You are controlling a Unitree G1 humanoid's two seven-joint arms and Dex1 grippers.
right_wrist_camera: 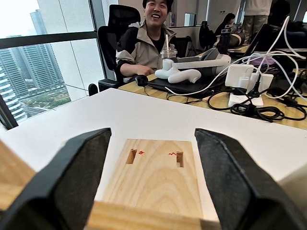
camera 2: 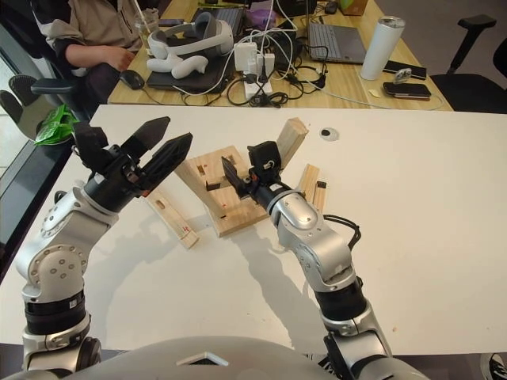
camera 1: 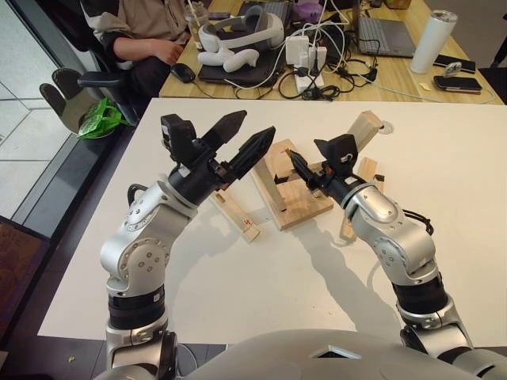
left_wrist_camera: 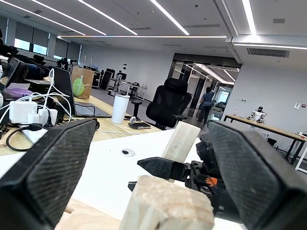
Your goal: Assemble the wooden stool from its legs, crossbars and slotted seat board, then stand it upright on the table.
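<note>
Currently the left gripper (camera 1: 255,127) hangs above the white table (camera 1: 444,206), left of centre in the head view. Its fingers (left_wrist_camera: 53,167) are spread wide and grip nothing. Below it a loose bar (camera 1: 238,215) lies flat on the table, running diagonally toward the lower right. It sits just beside the left edge of the seat board (camera 1: 301,207). The board rests at frame centre, with two slots (right_wrist_camera: 132,155) marked in red near its far edge. A wooden upright (camera 1: 273,178) sits along the board's left side; whether it is seated in a slot cannot be determined. Right of centre, the right gripper (camera 1: 305,158) is positioned over the board, fingers (right_wrist_camera: 79,177) standing apart. A strip of wood crosses the gap near their base, and contact with it cannot be confirmed. Behind this gripper a pale leg (camera 1: 364,127) extends toward the upper right, ending near a round hole (camera 1: 386,127) in the tabletop. A wooden bar lies on the table just right of the gripper, partly hidden beneath the right forearm. At upper right, a white tumbler (camera 1: 432,39) stands on the wooden desk beyond the table.
</note>
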